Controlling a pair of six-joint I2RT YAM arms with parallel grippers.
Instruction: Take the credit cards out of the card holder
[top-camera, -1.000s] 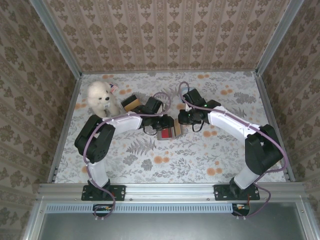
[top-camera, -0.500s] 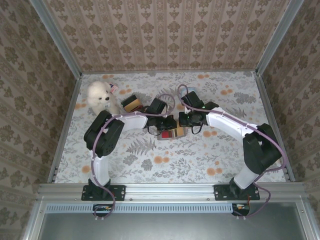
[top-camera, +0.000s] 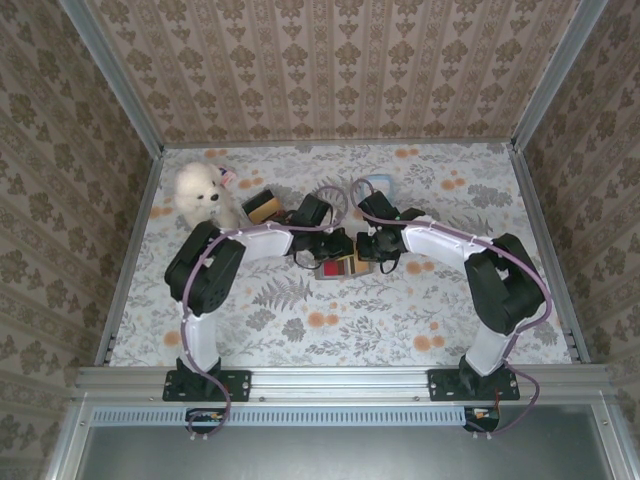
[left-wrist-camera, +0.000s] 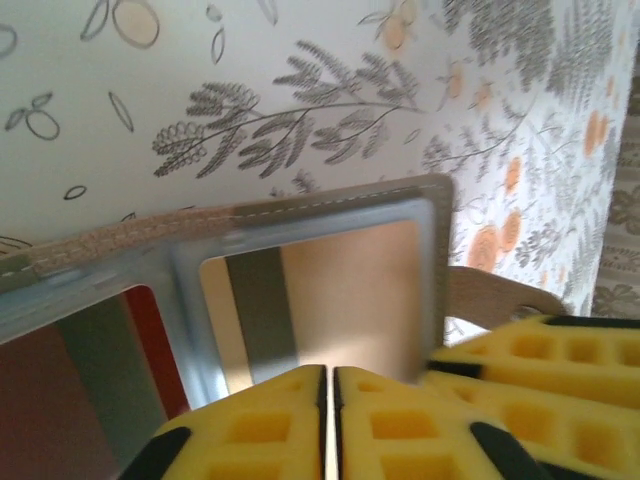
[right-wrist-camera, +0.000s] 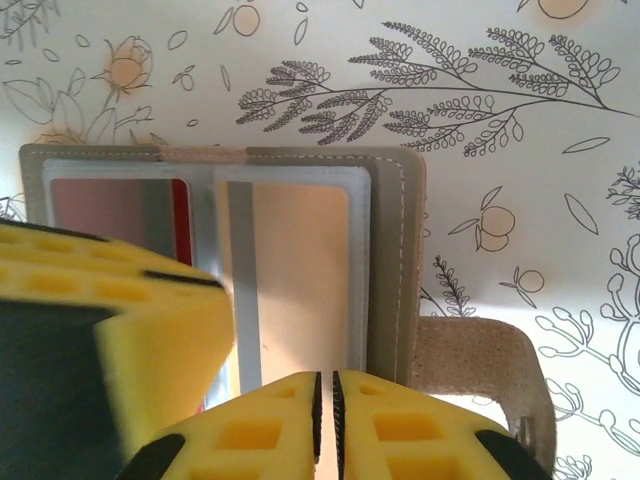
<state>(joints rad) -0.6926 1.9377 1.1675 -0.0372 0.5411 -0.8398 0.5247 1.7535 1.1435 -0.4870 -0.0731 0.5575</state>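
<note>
The card holder (right-wrist-camera: 392, 260) lies spread open and flat at the middle of the table (top-camera: 400, 310), well clear of every edge. It's a grey-brown bifold in a woven, felt-like fabric, with pale stitching along its rounded border. Inside, two grey-blue frames make windowed pockets, smooth and a little glossy.

In the left-hand pocket, from the right wrist camera, sits the red card (right-wrist-camera: 181, 220), with its face washed out by glare and a strip of red showing at its edge. In the pocket beside it lies the pale card (right-wrist-camera: 300, 280), peach-toned, thin and flat, with a grey band running down one side. A stubby fabric strap tab (right-wrist-camera: 480, 365) sticks out from the holder's outer edge, same cloth, rounded corners.

Now the fingers. The right gripper (right-wrist-camera: 325, 425) is down at the near edge of the pale card's pocket, its yellow waffle-moulded foam pads drawn together to a hairline slit. The left gripper (left-wrist-camera: 328, 425) shows the same, pads all but touching at the holder's edge. Whether either pair has a card edge nipped in that slit, I can't tell from here.

The cloth under it all is white, printed with grey ferns and orange blossoms. Towards the far left corner sits a fluffy white plush toy (top-camera: 200, 193), with a chunky striped block (top-camera: 263, 207) just beside it.
</note>
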